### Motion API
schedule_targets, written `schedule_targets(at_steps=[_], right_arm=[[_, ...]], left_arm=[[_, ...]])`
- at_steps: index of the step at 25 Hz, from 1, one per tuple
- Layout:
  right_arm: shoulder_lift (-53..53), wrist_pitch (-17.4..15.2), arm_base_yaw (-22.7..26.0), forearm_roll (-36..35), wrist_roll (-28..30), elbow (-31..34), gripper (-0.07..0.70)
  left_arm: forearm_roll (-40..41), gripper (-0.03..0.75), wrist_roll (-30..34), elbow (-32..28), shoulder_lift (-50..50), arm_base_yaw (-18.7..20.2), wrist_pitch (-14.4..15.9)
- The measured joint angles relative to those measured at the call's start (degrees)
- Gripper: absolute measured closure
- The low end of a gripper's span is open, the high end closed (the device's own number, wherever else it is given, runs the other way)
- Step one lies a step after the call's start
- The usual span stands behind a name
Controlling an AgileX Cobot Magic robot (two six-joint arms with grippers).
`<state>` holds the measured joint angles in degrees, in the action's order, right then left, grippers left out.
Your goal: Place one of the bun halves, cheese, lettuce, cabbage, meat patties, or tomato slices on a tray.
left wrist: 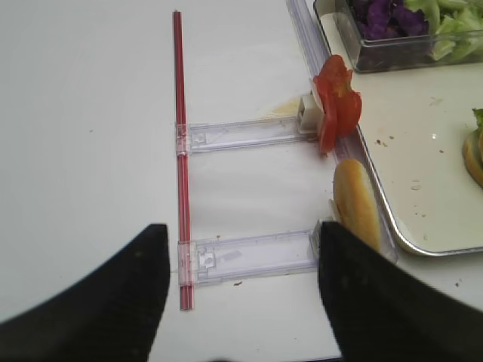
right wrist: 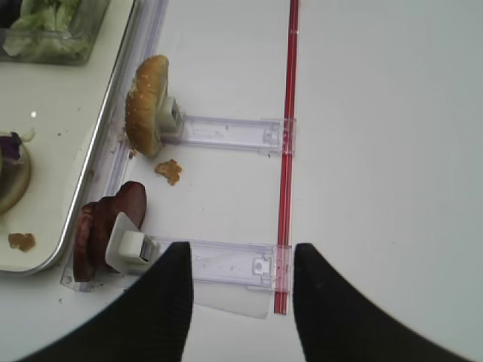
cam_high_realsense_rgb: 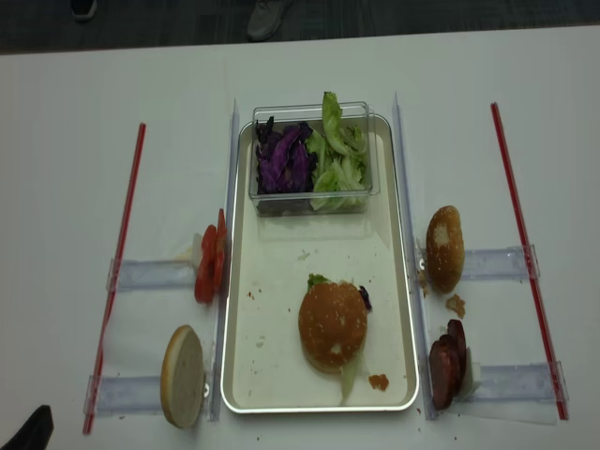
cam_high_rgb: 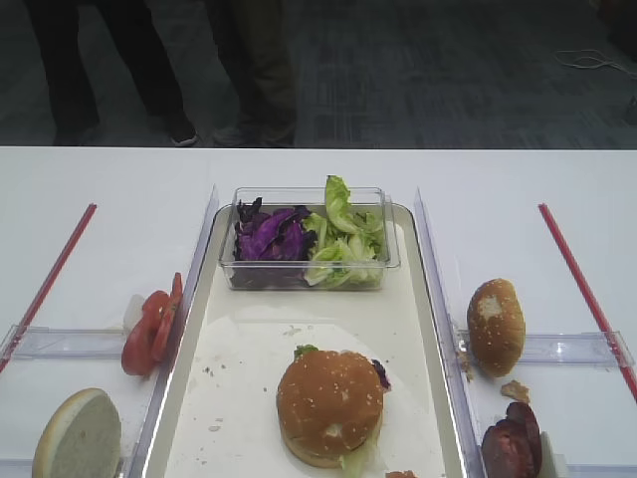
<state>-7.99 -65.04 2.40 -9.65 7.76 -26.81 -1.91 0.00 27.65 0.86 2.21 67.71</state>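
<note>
On the cream tray (cam_high_rgb: pixel 249 349) sits a stacked burger topped by a sesame bun half (cam_high_rgb: pixel 330 403). Another sesame bun half (cam_high_rgb: pixel 496 326) stands on edge right of the tray, with meat patties (cam_high_rgb: pixel 513 443) nearer the front. Tomato slices (cam_high_rgb: pixel 151 324) stand left of the tray. Lettuce (cam_high_rgb: pixel 343 239) and purple cabbage (cam_high_rgb: pixel 271 236) fill a clear box at the tray's far end. No cheese shows. My right gripper (right wrist: pixel 241 264) hangs open and empty over the holder rail beside the patties (right wrist: pixel 102 226). My left gripper (left wrist: pixel 241 241) is open and empty, left of the tomato slices (left wrist: pixel 336 109).
A pale bun half (cam_high_rgb: pixel 78 436) leans at the front left. Clear plastic holder rails (right wrist: pixel 226 132) and red strips (cam_high_rgb: pixel 582 284) lie on both sides of the tray. A crumb (right wrist: pixel 169 170) lies by the right bun. People's legs (cam_high_rgb: pixel 149 70) stand beyond the table.
</note>
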Motion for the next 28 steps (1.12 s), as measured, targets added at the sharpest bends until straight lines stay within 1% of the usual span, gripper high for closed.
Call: schedule_targets(at_steps=[7, 9, 11, 15, 17, 28], right_arm=[[8.7, -0.4, 0.0, 0.1, -0.1, 0.0, 0.265], [8.9, -0.4, 0.0, 0.2, -0.1, 0.0, 0.262], [8.9, -0.4, 0.0, 0.2, -0.1, 0.0, 0.242], [8.9, -0.4, 0.0, 0.2, -0.1, 0.0, 0.163], [8.9, -0.4, 0.0, 0.2, -0.1, 0.0, 0.144], [8.9, -0.4, 0.0, 0.1, 0.0, 0.0, 0.134]], left_arm=[[0.0, 0.306, 0.0, 0.0, 0.0, 0.0, 0.0], [0.0, 0.306, 0.0, 0.0, 0.0, 0.0, 0.0], [0.0, 0.307, 0.0, 0.0, 0.0, 0.0, 0.0], [0.0, 0.307, 0.0, 0.0, 0.0, 0.0, 0.0], [0.0, 0.306, 0.0, 0.0, 0.0, 0.0, 0.0], [0.0, 0.306, 0.0, 0.0, 0.0, 0.0, 0.0]])
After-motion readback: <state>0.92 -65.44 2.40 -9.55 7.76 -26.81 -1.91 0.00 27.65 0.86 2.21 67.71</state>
